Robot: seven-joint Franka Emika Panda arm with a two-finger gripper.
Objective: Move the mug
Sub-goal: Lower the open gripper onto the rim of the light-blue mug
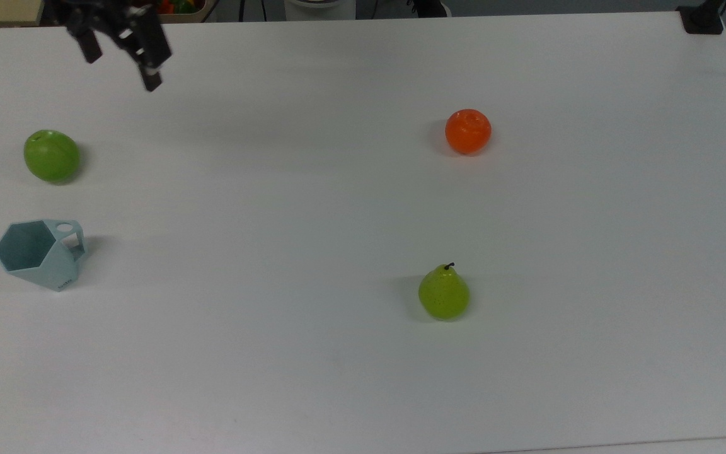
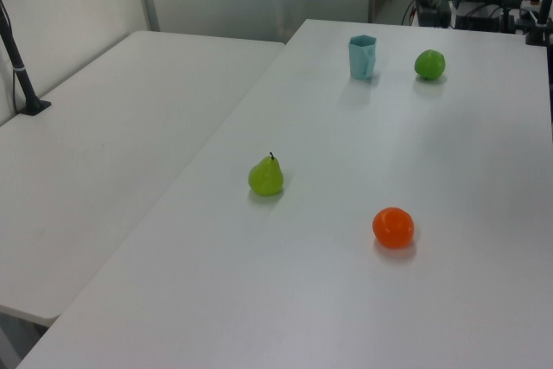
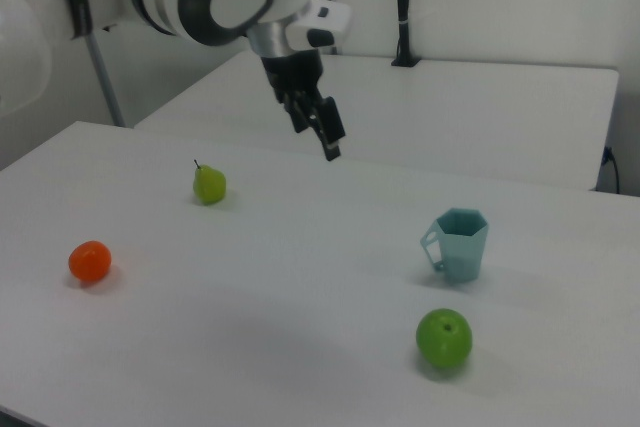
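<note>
The mug (image 1: 38, 252), lower left of the top view, looks light, stiff and smooth. The gripper (image 1: 120, 53), upper left, is spread and empty. A rim-wall pinch seems safer than the small handle (image 1: 72, 236).

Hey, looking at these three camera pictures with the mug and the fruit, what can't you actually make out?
- The gripper in the top view: its body is cut off by the upper edge.
- The mug in the top view: small dark lettering on its side is too small to read.
- The bin of colourful things in the top view: cut off by the upper edge.
</note>
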